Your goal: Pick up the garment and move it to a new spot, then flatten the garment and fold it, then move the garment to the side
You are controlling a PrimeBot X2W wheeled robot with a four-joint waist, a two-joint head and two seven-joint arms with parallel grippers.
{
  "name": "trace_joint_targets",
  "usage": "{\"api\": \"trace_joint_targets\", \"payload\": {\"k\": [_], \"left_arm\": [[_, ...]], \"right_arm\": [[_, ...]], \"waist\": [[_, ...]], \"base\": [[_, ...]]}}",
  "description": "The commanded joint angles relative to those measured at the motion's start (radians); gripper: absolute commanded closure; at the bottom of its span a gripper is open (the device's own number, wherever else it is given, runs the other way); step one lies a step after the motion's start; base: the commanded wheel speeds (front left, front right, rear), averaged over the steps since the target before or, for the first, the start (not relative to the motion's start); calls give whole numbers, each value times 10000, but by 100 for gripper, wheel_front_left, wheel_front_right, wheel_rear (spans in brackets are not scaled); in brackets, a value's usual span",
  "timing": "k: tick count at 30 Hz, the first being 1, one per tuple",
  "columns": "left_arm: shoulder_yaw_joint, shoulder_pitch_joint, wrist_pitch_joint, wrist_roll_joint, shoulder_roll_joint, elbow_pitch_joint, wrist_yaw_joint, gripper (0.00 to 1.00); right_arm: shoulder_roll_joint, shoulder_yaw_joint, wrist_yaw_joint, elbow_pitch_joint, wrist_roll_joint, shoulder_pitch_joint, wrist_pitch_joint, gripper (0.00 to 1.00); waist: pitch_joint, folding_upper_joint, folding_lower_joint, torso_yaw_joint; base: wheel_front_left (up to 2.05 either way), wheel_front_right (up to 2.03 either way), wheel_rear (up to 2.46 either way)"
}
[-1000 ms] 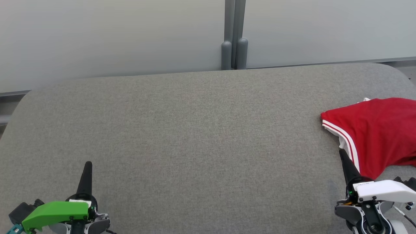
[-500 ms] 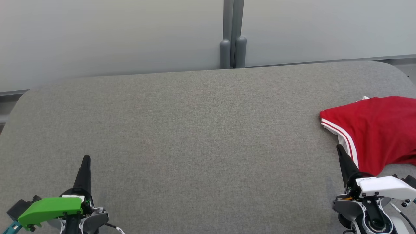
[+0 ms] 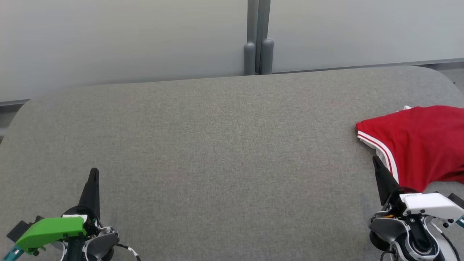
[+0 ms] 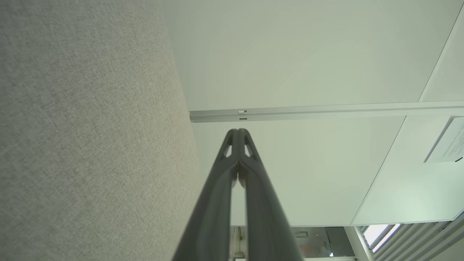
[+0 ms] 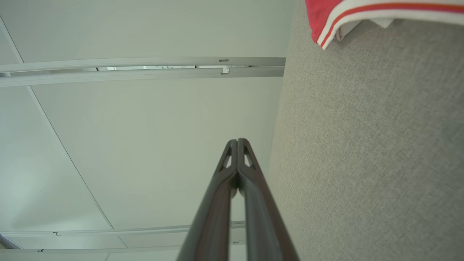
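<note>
Both empty, fingers together: left claw (image 3: 93,171) and right claw (image 3: 375,158) at the worktop's (image 3: 217,145) near corners. Red garment (image 3: 420,141) lies at its right edge.

A grey fabric surface (image 3: 217,145) spreads wide. Behind it stand pale panels (image 3: 108,36), joined by what seem grey posts (image 3: 267,56).

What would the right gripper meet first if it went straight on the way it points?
Likely the pale wall panel: the right gripper aims over the grey cushion, with the red garment just beside that line. Depth is unclear, so a graze is possible.
</note>
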Motion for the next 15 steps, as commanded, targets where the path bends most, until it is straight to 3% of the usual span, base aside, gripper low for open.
{"api": "trace_joint_targets", "payload": {"k": [1, 15], "left_arm": [[37, -214, 53, -261, 2, -30, -31, 100], [39, -195, 64, -233, 5, -27, -32, 100]], "right_arm": [[-56, 27, 7, 22, 209, -106, 62, 100], [-55, 30, 7, 21, 251, -122, 65, 100]], "waist": [[5, 110, 0, -5], [10, 111, 0, -9]], "base": [[0, 0, 0], [0, 0, 0]]}}
